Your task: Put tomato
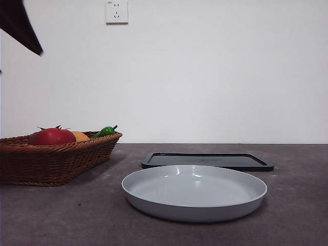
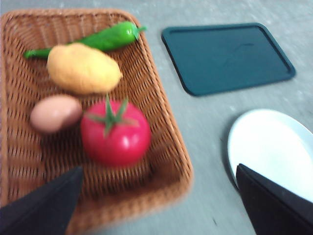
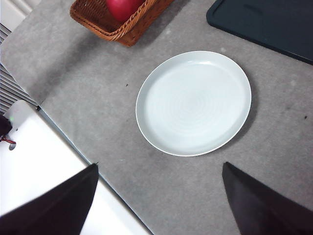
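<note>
The tomato (image 2: 115,132) lay inside the wicker basket (image 2: 166,147), toward the corner nearest the plate, calyx up. Taking the tomato as the centre of a clock in the left wrist view, a pale egg-like thing (image 2: 55,112) sat touching or just beside it at about nine o'clock, a yellow-orange fruit (image 2: 83,68) at about eleven, and a green pepper (image 2: 105,38) beyond that along the far wall. From the front, the tomato (image 1: 51,136) showed above the basket rim (image 1: 61,148).

The left gripper (image 2: 161,200) hung above the basket's near edge with its jaws spread wide and nothing between them. The right gripper (image 3: 159,200) waited, jaws likewise spread and empty, over the table near the grey plate (image 3: 193,103); a dark tray (image 2: 227,58) lay just beyond the plate.

The step in hand looked to be the reach for the tomato. To do it well, the left gripper would likely need to centre over the calyx before descending, close across the widest part of the glossy skin, and keep the jaw on the nine o'clock side clear of the egg-like thing. The skin looked slippery, so a low, firm grip seemed wiser. Whether the plate or the tray was the goal, the task sentence left unsaid.
</note>
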Controlling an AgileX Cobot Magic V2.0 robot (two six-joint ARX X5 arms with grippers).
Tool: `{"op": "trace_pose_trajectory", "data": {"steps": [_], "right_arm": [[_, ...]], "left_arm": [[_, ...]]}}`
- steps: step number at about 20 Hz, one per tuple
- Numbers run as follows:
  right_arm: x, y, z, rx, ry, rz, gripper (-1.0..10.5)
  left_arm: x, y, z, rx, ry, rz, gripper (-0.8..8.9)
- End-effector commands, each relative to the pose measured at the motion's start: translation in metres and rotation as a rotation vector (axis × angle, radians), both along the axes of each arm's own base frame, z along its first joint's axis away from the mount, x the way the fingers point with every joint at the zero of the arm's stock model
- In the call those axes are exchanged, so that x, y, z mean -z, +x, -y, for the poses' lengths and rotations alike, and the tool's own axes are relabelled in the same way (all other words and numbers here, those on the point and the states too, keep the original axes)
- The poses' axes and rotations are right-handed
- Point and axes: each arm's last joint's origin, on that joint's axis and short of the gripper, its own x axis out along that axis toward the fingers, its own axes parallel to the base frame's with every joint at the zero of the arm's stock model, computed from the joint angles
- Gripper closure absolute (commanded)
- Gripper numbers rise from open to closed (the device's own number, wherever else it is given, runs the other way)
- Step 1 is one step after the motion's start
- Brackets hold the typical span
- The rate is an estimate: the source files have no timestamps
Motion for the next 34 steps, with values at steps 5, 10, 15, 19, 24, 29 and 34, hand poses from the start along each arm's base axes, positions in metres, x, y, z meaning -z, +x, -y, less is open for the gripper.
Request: {"op": "trace_pose_trajectory", "data": {"steps": [5, 10, 15, 19, 24, 29, 34], "right_arm": [[-0.005, 0.001, -0.001, -0.01, 0.004, 0.015, 5.4], [-0.004, 0.001, -0.001, -0.01, 0.005, 0.013, 5.4], [-0.004, 0.0, -0.001, -0.006, 0.004, 0.0, 5.4], [-0.004, 0.0, -0.001, -0.006, 0.004, 0.0, 5.4], [-0.003, 0.0, -0.001, -0.005, 0.002, -0.008, 5.4], [-0.003, -0.001, -0.001, -0.005, 0.0, -0.013, 5.4], [-0.002, -0.001, 0.0, -0.006, -0.003, -0.022, 5.4]], "left_arm": [[0.028, 0.054, 0.009, -0.004, 0.065, 0.009, 3.09], [0.054, 0.081, 0.016, -0.01, 0.11, 0.002, 3.09], [0.077, 0.097, 0.019, -0.003, 0.127, -0.037, 3.09], [0.095, 0.104, 0.021, 0.012, 0.147, -0.09, 3.09], [0.11, 0.108, 0.022, 0.015, 0.154, -0.139, 3.15], [0.109, 0.108, 0.022, 0.008, 0.146, -0.144, 5.12], [0.089, 0.102, 0.022, -0.009, 0.091, -0.106, 5.16]]}}
